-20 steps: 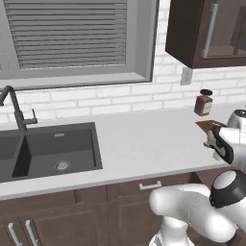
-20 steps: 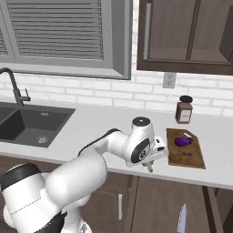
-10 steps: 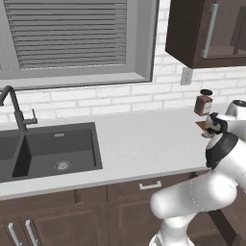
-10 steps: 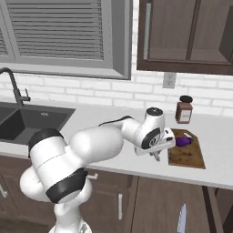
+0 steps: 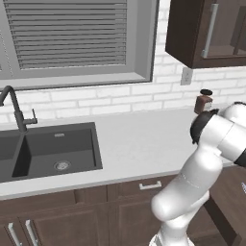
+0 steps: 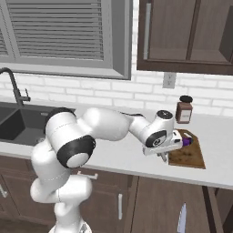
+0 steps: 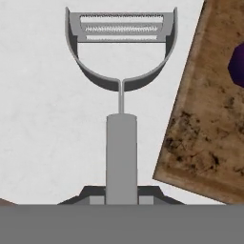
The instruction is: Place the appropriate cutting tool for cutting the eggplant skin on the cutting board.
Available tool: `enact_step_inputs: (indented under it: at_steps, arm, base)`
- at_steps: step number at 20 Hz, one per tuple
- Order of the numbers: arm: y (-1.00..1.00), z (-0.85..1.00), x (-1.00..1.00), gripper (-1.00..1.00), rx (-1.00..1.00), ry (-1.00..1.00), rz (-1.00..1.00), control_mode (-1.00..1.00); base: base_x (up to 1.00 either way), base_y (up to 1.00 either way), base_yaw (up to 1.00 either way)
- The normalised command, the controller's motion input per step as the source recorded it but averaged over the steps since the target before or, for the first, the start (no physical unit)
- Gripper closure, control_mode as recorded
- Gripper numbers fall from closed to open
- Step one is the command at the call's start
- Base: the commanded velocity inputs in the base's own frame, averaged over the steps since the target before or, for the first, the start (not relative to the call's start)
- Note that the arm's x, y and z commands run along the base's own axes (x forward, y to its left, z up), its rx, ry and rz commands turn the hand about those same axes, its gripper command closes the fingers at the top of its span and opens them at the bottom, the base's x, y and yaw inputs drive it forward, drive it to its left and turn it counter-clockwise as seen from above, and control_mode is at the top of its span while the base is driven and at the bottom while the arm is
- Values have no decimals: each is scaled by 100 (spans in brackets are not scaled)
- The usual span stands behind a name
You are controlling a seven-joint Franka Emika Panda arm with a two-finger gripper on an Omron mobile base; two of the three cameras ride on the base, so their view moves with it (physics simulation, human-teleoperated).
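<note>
Carrying peeler (image 7: 121,95) by its handle, clamped in gripper (image 7: 121,193) | blade end points ahead over counter (image 7: 43,143), just beside cutting board (image 7: 205,119) | eggplant (image 7: 237,63) sits on board, so peeler likely lands beside it.

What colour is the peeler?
Grey all over, the peeler. The hand view shows it best, over the white counter.

arm swung further right, peeler (image 7: 121,76) now held beside cutting board (image 6: 186,154)
</note>
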Motion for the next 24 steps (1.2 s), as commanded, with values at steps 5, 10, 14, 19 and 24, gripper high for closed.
enact_step_inputs:
  at_steps: [5, 10, 14, 19, 24]
  arm:
    - [-43, -15, 9, 100, 2, -3, 0, -100]
    - [-26, -14, 15, 100, 2, -4, 0, -100]
    - [-28, -18, 24, 100, 2, 0, 0, -100]
    - [-32, -2, 40, 100, 1, 0, 0, -100]
    - [-3, -28, 28, -100, 0, 0, 0, -100]
  base:
    - [0, 0, 0]
    - [0, 0, 0]
    - [0, 0, 0]
    - [0, 0, 0]
    - [0, 0, 0]
